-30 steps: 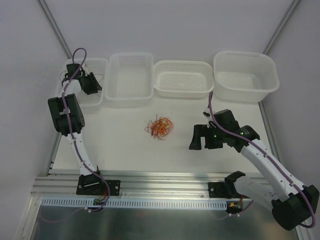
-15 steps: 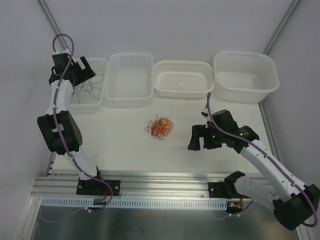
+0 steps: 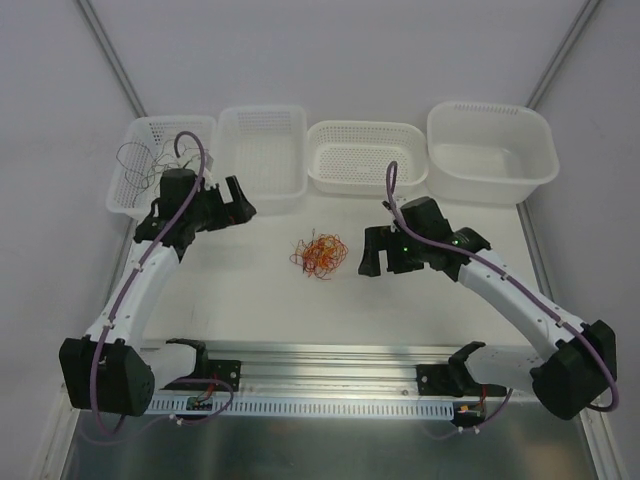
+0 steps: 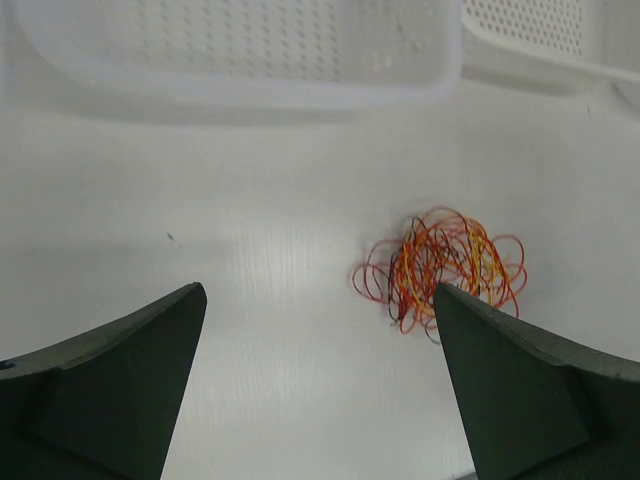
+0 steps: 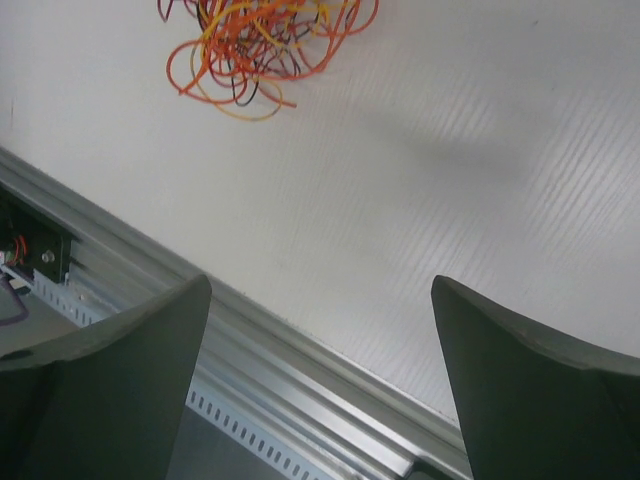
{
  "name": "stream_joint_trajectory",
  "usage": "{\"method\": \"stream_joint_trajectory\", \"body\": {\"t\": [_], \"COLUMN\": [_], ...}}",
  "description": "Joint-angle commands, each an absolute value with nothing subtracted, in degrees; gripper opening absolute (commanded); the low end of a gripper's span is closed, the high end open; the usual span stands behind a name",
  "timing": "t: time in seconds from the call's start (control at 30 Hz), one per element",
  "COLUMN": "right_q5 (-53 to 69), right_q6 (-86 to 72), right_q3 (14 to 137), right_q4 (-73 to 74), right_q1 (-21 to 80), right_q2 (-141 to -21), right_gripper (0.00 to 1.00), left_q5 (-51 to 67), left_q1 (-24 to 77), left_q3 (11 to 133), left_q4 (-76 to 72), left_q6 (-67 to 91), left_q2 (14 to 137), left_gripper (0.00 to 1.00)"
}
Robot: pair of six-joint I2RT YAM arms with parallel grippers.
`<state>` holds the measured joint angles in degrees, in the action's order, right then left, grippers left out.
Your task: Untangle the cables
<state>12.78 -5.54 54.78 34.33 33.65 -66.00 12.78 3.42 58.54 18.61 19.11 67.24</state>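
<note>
Left gripper (image 3: pixel 240 201) above white table (image 3: pixel 250 290)

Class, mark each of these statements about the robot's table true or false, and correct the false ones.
1. The tangle of cables lies on the table. True.
2. The left tool grips a cable. False: it is open and empty, short of the tangle.
3. The leftmost basket holds thin dark wires. True.
4. The right tool is shut. False: it is open, with nothing between its jaws.
</note>
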Motion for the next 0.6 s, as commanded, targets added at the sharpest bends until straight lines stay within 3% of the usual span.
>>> {"method": "stream_joint_trajectory", "body": {"t": [0.0, 0.2, 0.3, 0.57], "right_q5": [7.84, -1.82, -4.3, -7.47], "right_q6": [-7.55, -17.22, -19.95, -24.17], "right_q3": [58.62, 63.28, 65.91, 74.17], "right_q4": [28.05, 23.92, 22.06, 21.1], "right_q1": [34.71, 36.56, 37.53, 40.16], "right_q2": [-69.68, -76.19, -80.23, -92.97], "right_gripper": [0.97, 0.9, 0.82, 0.67], "left_q5": [15.56, 10.12, 8.62, 6.5], "left_q1": [9.3, 22.49, 26.79, 31.9], "left_q3": [52.48, 46.32, 45.7, 44.12], "left_q4": [18.9, 17.14, 15.56, 15.03], "left_q6": [21.78, 25.74, 26.89, 27.69], "left_q2": [62.5, 60.99, 62.75, 64.25], "left_gripper": [0.99, 0.99, 0.99, 0.99]}}
